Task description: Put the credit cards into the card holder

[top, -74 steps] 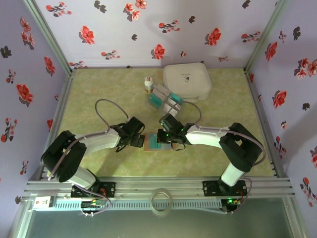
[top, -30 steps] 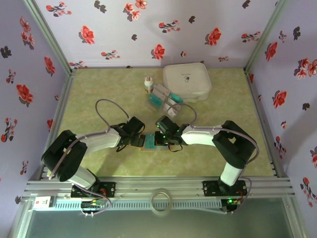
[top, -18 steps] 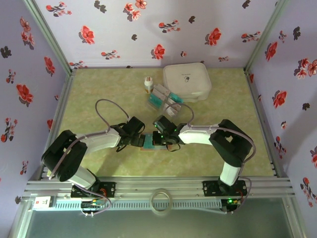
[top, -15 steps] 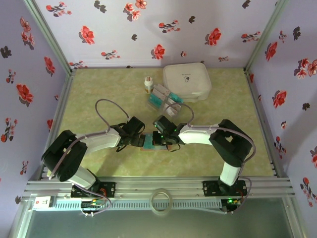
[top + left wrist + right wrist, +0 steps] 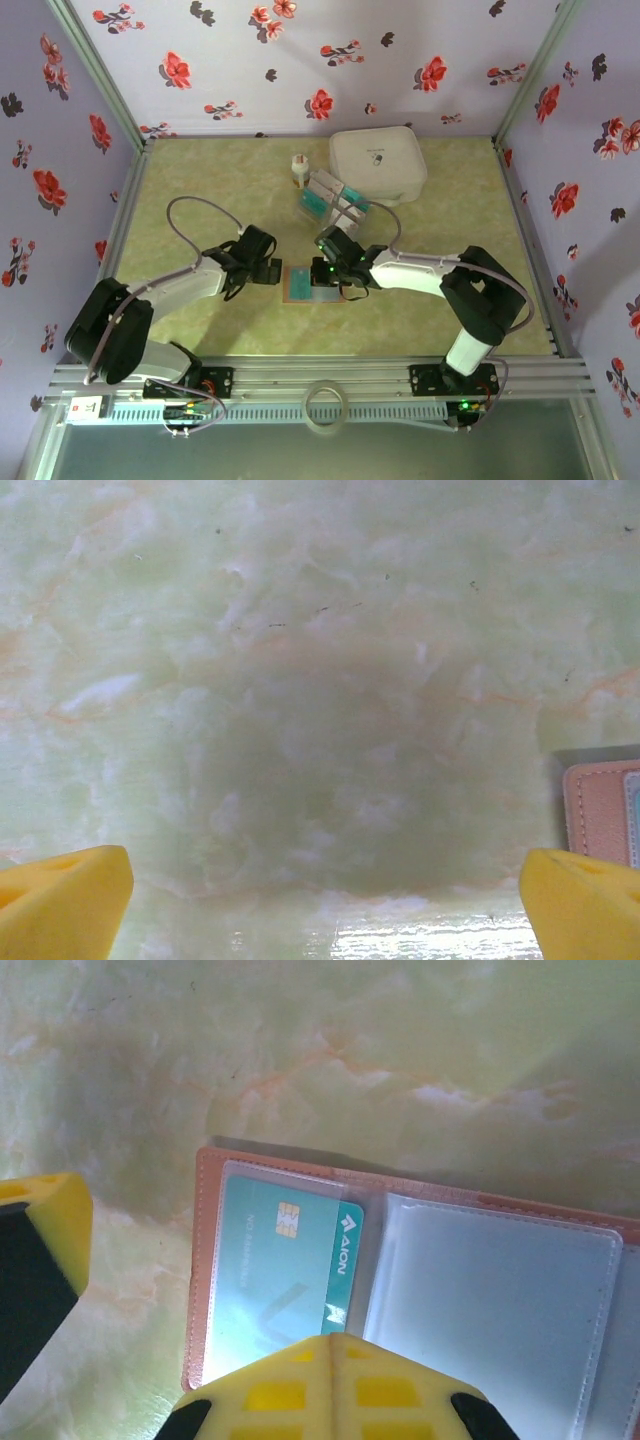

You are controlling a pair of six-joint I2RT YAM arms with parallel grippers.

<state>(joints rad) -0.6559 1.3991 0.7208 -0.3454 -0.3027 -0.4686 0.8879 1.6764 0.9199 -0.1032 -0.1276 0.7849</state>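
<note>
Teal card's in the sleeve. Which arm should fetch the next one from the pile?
Likely right: the right end effector, shut over the card holder, is nearer the credit cards. The open left end effector hangs farther left.

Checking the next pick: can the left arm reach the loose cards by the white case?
Probably yes: the left gripper is open, with bare table between it and the credit cards; the right gripper is over the card holder.
</note>
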